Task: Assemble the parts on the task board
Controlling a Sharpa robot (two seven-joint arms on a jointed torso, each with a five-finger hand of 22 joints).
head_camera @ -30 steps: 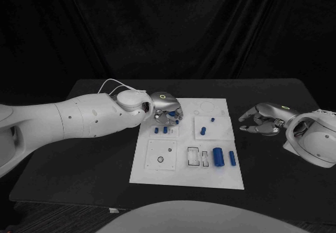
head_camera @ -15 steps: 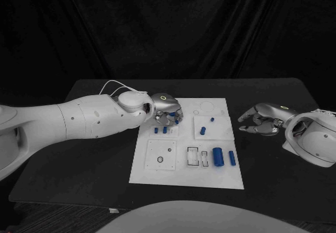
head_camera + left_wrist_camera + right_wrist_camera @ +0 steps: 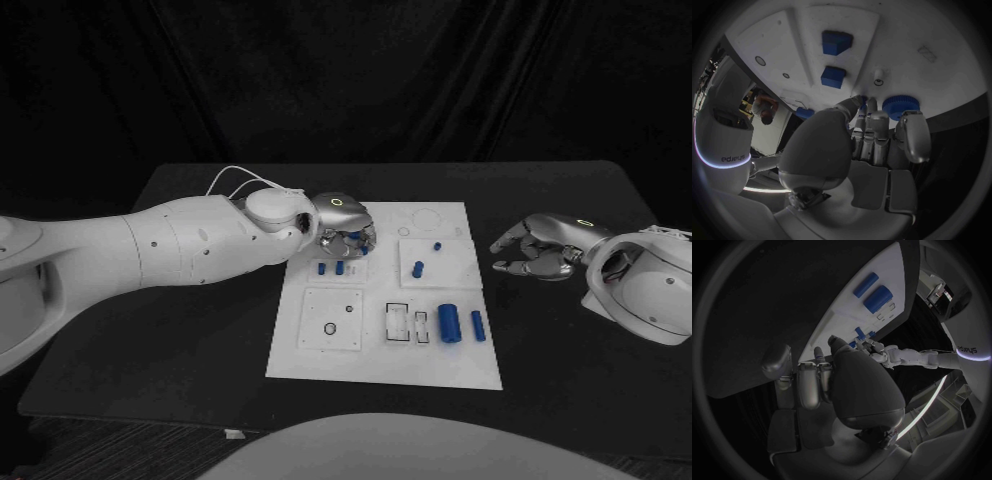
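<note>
Left hand (image 3: 343, 237) over task board (image 3: 433, 360), blue parts (image 3: 450, 322) atop.

A black table (image 3: 188, 330) with a matte top and rounded corners stands in the middle of the room. Behind its far edge a black curtain (image 3: 361, 80) hangs in loose vertical folds across the whole back. Below the table's near edge lies dark floor (image 3: 87, 440), with a small white scrap (image 3: 231, 433) on it, just beside the table.
</note>
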